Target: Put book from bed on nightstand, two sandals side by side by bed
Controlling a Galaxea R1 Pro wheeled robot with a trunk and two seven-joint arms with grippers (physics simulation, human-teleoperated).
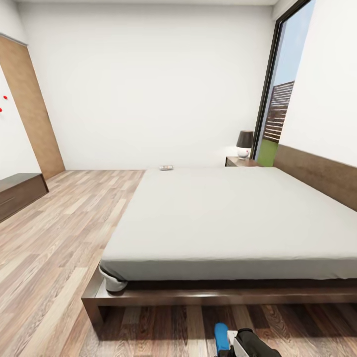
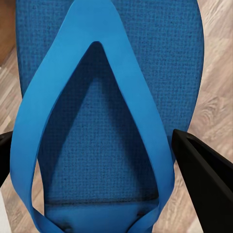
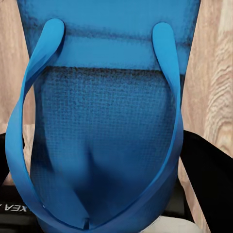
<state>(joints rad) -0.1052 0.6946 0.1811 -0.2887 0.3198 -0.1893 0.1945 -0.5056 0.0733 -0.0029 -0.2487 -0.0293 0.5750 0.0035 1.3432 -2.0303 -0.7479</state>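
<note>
Left gripper point(image 2: 104, 160) fingers flank a blue sandal point(image 2: 109, 97); grip unclear. Right gripper point(image 3: 97, 165) likewise straddles the second sandal point(image 3: 104, 121), fingertips cut off. Book point(image 1: 166, 167) at the bed's point(image 1: 223, 218) far edge, cover unreadable; nightstand point(image 1: 240, 161) beyond

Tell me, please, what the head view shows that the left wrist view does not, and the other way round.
The head view alone takes in the bedroom: the bed with its grey mattress, the book lying at its far edge, the nightstand carrying a lamp, and the window. The left wrist view alone gives a close look at a blue sandal, its V-shaped strap and textured sole, between the dark fingers of the left claw. Both share the wood plank floor and something bright blue; a blue shape sits at the head view's lower edge.
</note>
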